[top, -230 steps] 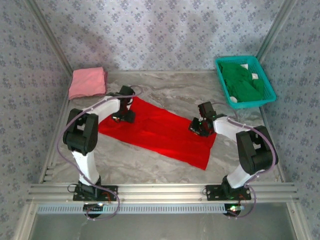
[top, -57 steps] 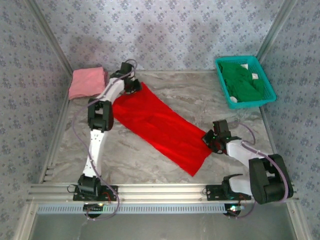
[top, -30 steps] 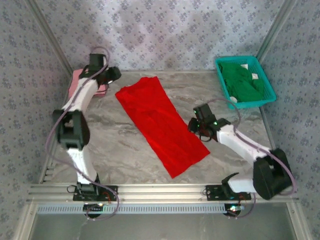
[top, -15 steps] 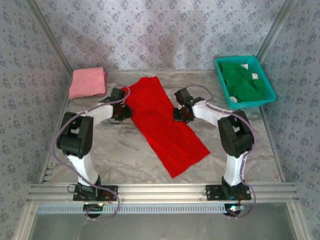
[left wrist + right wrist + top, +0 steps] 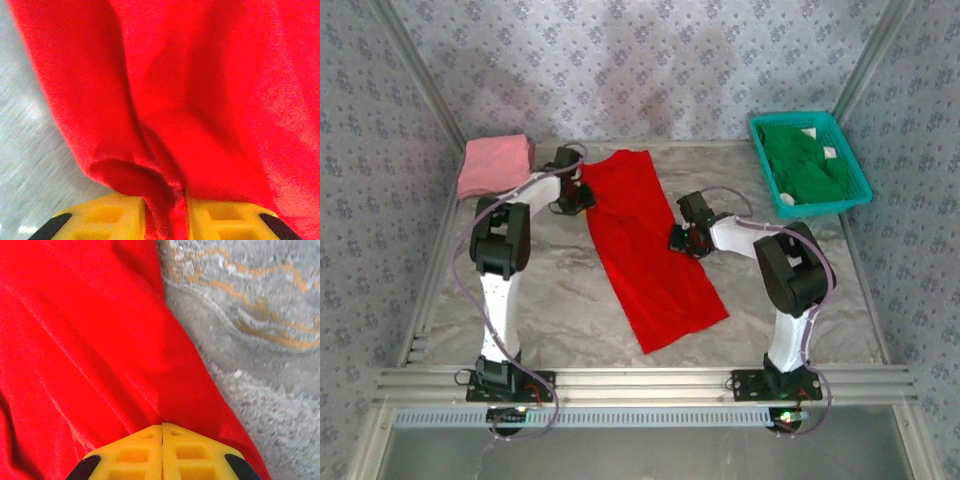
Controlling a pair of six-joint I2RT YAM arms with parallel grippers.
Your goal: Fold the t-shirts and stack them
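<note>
Left of the red t-shirt (image 5: 645, 250), which lies spread on the table (image 5: 550, 290), sits the folded pink t-shirt (image 5: 495, 165). The left gripper (image 5: 166, 200) pinches a fold of the red t-shirt's upper left edge between its jaws. The right gripper (image 5: 162, 426), jaws pressed together, nips its right edge. Farther right, the green t-shirt (image 5: 805, 160) fills the teal basket (image 5: 820, 206).

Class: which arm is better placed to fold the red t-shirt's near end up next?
Right, probably: the right claw pinches the red t-shirt mid-edge, nearer that end; the left claw grips near its far end.
</note>
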